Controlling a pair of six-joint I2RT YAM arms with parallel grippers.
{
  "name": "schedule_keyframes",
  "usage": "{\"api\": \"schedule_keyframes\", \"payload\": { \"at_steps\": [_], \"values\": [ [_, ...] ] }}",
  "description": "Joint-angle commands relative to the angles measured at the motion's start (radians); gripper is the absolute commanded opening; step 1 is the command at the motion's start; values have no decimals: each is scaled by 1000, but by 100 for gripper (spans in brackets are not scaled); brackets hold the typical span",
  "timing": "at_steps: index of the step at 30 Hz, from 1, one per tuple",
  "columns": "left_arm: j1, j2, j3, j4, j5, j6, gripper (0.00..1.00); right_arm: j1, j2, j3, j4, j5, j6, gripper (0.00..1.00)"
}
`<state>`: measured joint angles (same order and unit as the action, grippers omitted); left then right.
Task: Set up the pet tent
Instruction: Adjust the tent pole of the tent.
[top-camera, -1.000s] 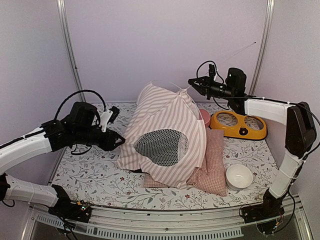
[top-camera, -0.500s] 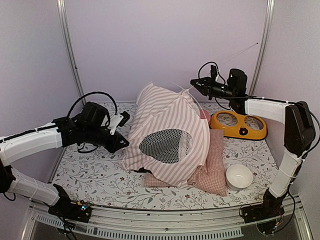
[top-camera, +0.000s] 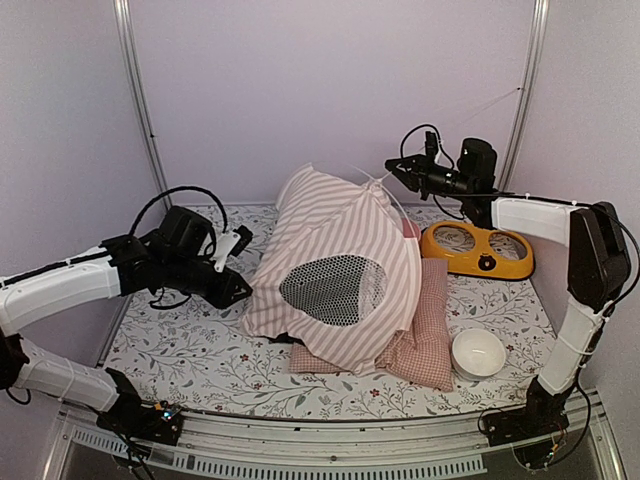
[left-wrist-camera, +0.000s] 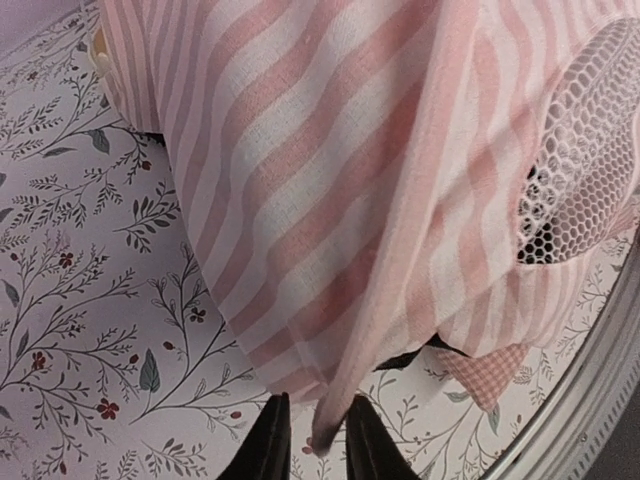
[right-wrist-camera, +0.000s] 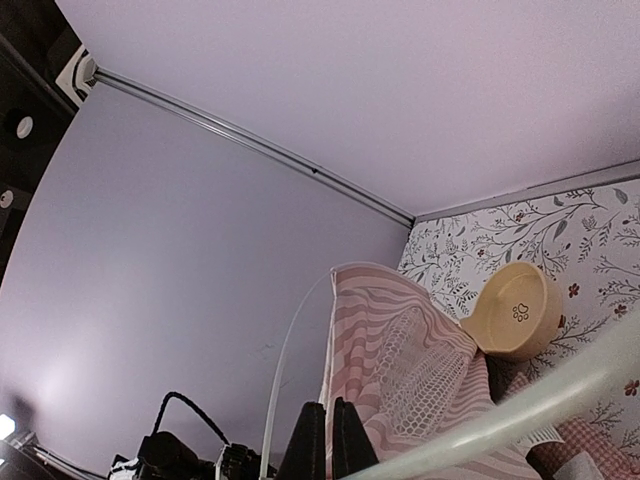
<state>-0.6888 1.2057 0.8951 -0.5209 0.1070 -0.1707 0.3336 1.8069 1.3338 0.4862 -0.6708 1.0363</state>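
Observation:
The pet tent (top-camera: 330, 250), pink-and-white striped with an oval black mesh window (top-camera: 330, 288), stands half raised in the middle of the table. My right gripper (top-camera: 390, 168) is at its peak, where thin white poles (top-camera: 385, 195) cross. In the right wrist view this gripper (right-wrist-camera: 327, 430) is shut, and the tent's (right-wrist-camera: 400, 370) white top seam runs down into its fingers. My left gripper (top-camera: 243, 288) is at the tent's lower left hem. In the left wrist view its jaws (left-wrist-camera: 318, 440) stand slightly apart, with a hanging fold of striped fabric (left-wrist-camera: 340, 200) loose between them.
A pink checked cushion (top-camera: 425, 330) lies under the tent's right side. A yellow double feeder (top-camera: 478, 250) stands at the back right and a white bowl (top-camera: 477, 352) at the front right. A pink bowl (top-camera: 409, 232) peeks out behind the tent. Walls close in on three sides.
My left gripper moved down at the tent's lower left hem. The tent's lower edge shifted a little right. My right gripper drifted slightly right with the peak.

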Motion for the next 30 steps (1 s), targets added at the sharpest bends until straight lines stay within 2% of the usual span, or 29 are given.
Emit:
{"api": "schedule_keyframes", "payload": {
  "at_steps": [1,5,7,13,19,24,30],
  "values": [
    [9,-58,-34,2,-34,-23,18,-17,21,-10,27,19,-38,0],
    [8,-61,-34,21,-4,-17,8,-16,22,-9,25,17,-38,0],
    [8,-49,-25,14,9,-12,0,-17,22,-10,24,23,-41,0],
    [4,-32,-1,-28,44,12,0,-28,7,-16,-23,76,-94,0],
    [-28,64,61,-83,99,43,0,-56,-31,-29,-47,113,-147,0],
    [-57,138,107,-144,65,64,0,-57,-69,-19,-103,169,-222,0],
    [-59,136,122,-166,30,69,0,-49,-86,8,-137,173,-304,0]
  ]
}}
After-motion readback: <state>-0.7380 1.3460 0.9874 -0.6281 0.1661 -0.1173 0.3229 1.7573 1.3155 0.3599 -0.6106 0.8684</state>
